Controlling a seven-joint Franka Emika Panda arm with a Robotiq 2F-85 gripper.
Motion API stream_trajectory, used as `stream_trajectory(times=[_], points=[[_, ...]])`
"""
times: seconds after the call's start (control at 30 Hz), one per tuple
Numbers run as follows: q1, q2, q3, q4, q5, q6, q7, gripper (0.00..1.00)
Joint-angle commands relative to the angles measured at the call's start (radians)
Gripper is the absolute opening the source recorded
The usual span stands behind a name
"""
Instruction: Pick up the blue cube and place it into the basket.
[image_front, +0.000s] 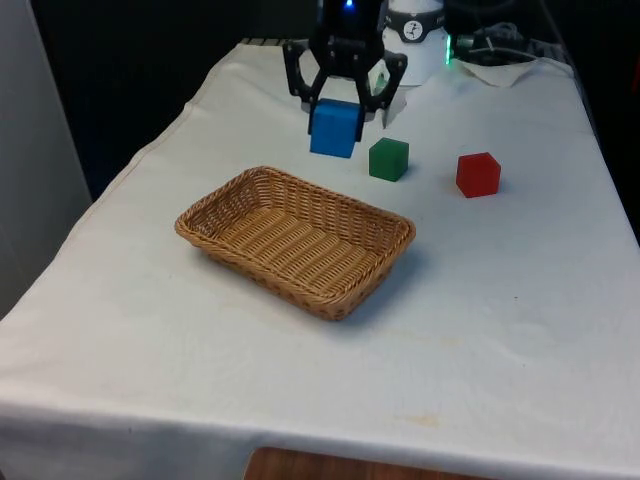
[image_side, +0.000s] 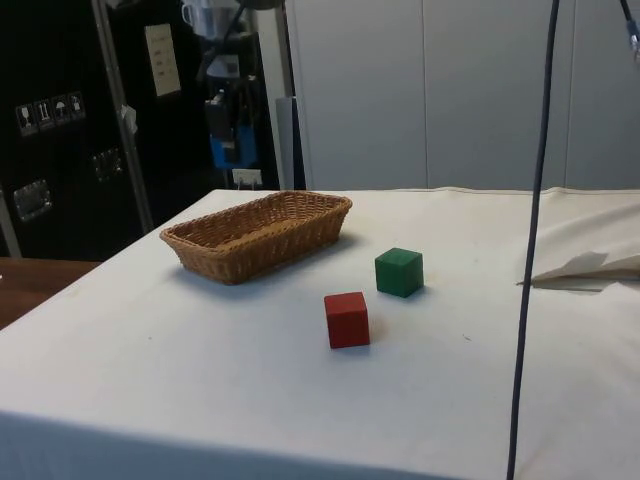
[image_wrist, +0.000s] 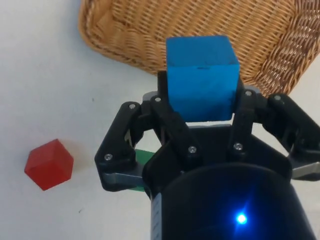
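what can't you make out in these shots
- Green cube: in the wrist view the gripper covers all but a sliver.
- Blue cube: in the side view it blends into the dark clutter, so its height over the basket is unclear.
- Basket's far end: cut off by the wrist picture's edge.

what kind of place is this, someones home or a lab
Most likely a robotics lab or test bench, not a home. A black gripper holds a blue cube above a cloth-covered table set with only a wicker basket and plain green and red cubes.
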Motion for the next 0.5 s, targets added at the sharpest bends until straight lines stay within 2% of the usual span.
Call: stream_trajectory(times=[0.0, 0.03, 0.07, 0.1, 0.33, 0.37, 0.4, 0.47], points=[[-0.010, 0.007, 0.000, -0.003, 0.019, 0.018, -0.022, 0.01], [-0.011, 0.011, -0.004, -0.003, 0.025, 0.020, -0.029, 0.01], [-0.002, 0.007, -0.010, 0.000, 0.012, 0.007, -0.017, 0.01], [-0.011, 0.016, -0.009, -0.002, 0.030, 0.025, -0.036, 0.01], [-0.013, 0.078, -0.043, 0.010, 0.061, 0.070, -0.078, 0.01], [-0.005, 0.072, -0.050, 0.007, 0.049, 0.062, -0.067, 0.01], [-0.013, 0.085, -0.045, 0.011, 0.063, 0.075, -0.081, 0.01], [-0.014, 0.099, -0.049, 0.014, 0.065, 0.086, -0.084, 0.01]])
